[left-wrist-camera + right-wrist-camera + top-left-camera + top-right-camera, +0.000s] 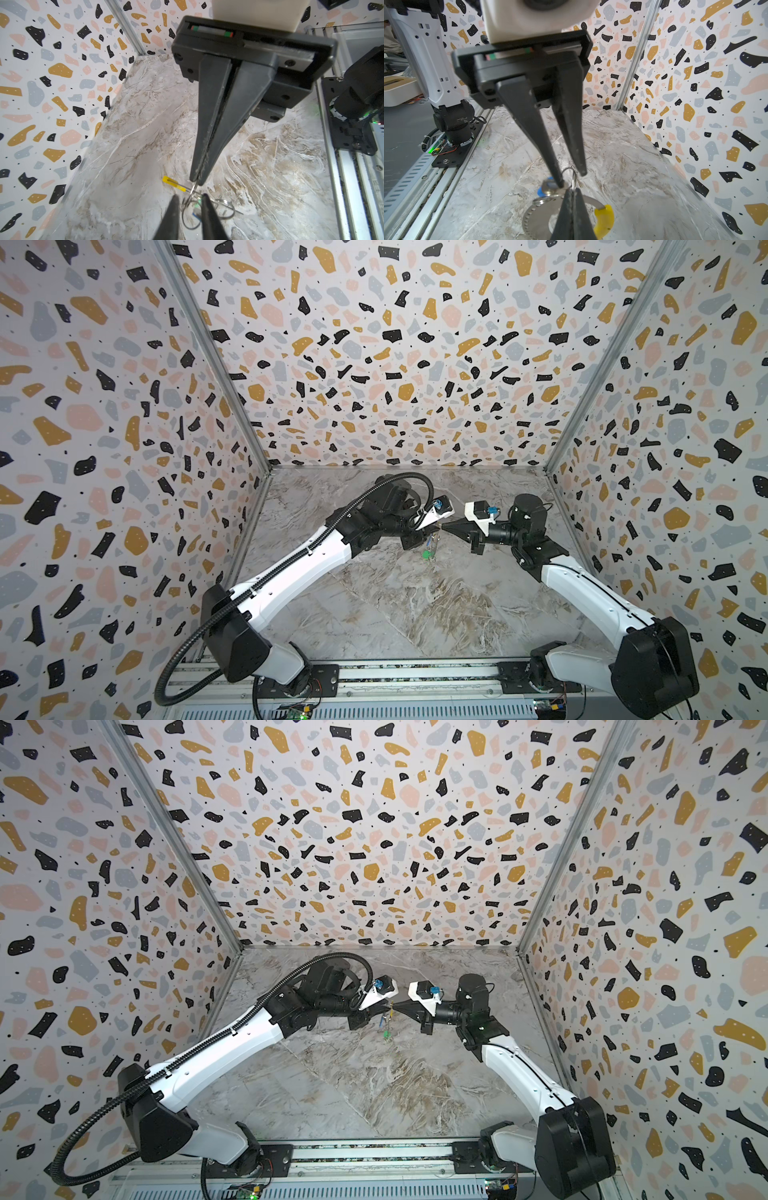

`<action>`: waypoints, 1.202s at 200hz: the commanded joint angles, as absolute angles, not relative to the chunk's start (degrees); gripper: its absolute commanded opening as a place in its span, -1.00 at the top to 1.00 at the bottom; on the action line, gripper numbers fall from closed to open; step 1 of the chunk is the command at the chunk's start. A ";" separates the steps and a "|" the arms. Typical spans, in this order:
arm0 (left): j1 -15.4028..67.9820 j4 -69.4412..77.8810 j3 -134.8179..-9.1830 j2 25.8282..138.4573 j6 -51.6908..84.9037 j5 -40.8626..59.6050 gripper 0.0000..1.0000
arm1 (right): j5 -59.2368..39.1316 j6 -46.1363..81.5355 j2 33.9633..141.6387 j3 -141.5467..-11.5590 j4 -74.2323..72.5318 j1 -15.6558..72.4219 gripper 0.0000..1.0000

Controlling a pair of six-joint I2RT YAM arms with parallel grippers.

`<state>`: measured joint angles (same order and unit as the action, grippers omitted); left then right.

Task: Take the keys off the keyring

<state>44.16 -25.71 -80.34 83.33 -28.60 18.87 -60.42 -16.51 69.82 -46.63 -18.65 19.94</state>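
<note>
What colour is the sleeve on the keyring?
Bright yellow. The sleeve shows best in the right wrist view.

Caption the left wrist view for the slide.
Right gripper shut on the yellow-sleeved keyring over the marble table; left gripper open, straddling the small split rings.

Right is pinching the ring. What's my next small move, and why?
Probably close the left gripper on the blue-tagged key: its fingers stand open with one tip at that key, while the right gripper is shut on the keyring, steadying it for a pull.
</note>
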 commanded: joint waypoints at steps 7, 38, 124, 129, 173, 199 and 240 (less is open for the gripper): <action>41.79 -16.10 -74.06 77.98 -23.66 18.90 0.09 | -61.39 -12.30 69.30 -45.85 -24.78 20.22 1.00; 39.02 -2.36 -62.73 73.57 -16.39 24.65 -0.10 | -60.85 -9.79 69.54 -44.47 -28.55 20.22 1.00; 40.23 9.76 -55.37 73.82 -8.35 22.79 0.00 | -60.73 -5.61 70.67 -43.86 -34.80 20.32 1.00; 40.32 9.67 -55.45 74.03 -8.32 22.11 0.02 | -60.73 -5.44 70.82 -43.84 -35.15 20.31 1.00; 40.87 9.80 -55.82 74.92 -8.09 18.59 0.18 | -60.56 -4.49 71.01 -43.64 -36.49 20.52 1.00; 40.87 10.87 -55.63 75.22 -7.97 17.63 0.27 | -60.29 -3.82 71.18 -43.42 -37.47 20.74 1.00; 40.96 11.82 -55.42 75.39 -7.55 16.47 0.45 | -60.29 -3.51 71.37 -43.34 -37.71 20.81 1.00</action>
